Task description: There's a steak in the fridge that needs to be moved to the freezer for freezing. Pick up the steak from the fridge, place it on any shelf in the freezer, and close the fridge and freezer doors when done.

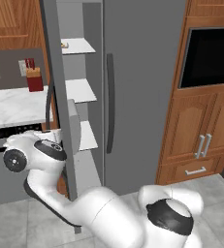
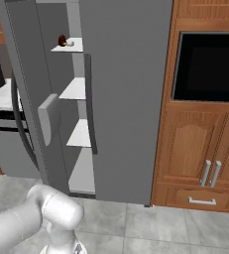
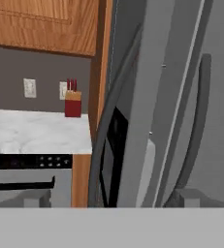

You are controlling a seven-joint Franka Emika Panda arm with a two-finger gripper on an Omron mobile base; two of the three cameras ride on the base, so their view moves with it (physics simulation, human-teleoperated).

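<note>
Right base view: the steak [image 2: 62, 40] lies on the top shelf [image 2: 71, 47] of the freezer [image 2: 76, 119], the narrow compartment with short white shelves. That looks like the placing step done. The fridge door [image 2: 131, 99], the wide plain one with its dark bar handle [image 2: 89, 104], is shut flat. The freezer door [image 2: 29, 94] stands swung out towards the robot, edge-on, its black dispenser panel [image 3: 114, 155] facing left in the hand view. Closing this door seems to be what remains.

The arm [image 1: 60, 193] bends low and to the left in the left base view, its elbow and wrist tucked against the outer side of the open freezer door, at about counter height. That pose would suit a push from behind the door's edge. The hand camera looks up along the door's edge, past a marble countertop [image 3: 36, 131] with a red knife block [image 3: 73, 102]. I cannot tell whether the pincer is wide or narrow.
</note>
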